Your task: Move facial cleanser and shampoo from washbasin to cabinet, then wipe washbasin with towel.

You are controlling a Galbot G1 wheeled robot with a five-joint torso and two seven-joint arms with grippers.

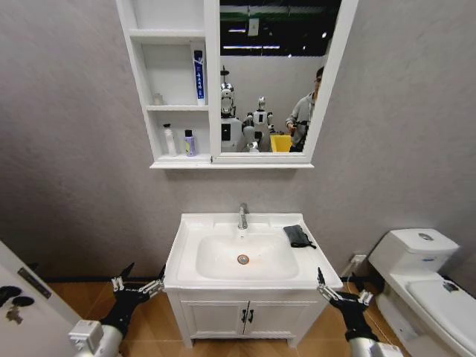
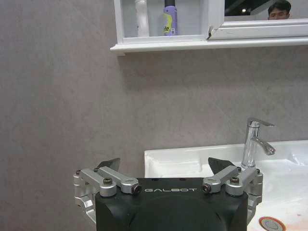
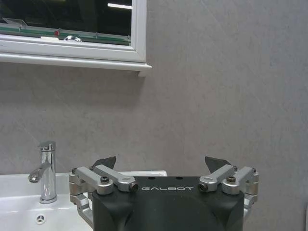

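Observation:
The white washbasin (image 1: 181, 253) with its chrome tap (image 1: 242, 216) stands below the cabinet (image 1: 211, 89). The dark folded towel (image 1: 298, 236) lies on the basin's right rim. On the cabinet's lowest shelf stand a white bottle (image 1: 170, 140) and a purple bottle (image 1: 190, 143). They look like the facial cleanser and shampoo, but I cannot tell which is which. My left gripper (image 1: 141, 277) hangs open and empty beside the basin's left front corner. My right gripper (image 1: 338, 284) is open and empty at the right front corner. Both are above rim height.
A blue and white tube (image 1: 198, 74) and a small item (image 1: 158, 98) stand on the middle shelf. A white toilet (image 1: 420, 286) stands close to the right of the vanity doors (image 1: 245, 316). A white panel (image 1: 22, 297) is at the lower left.

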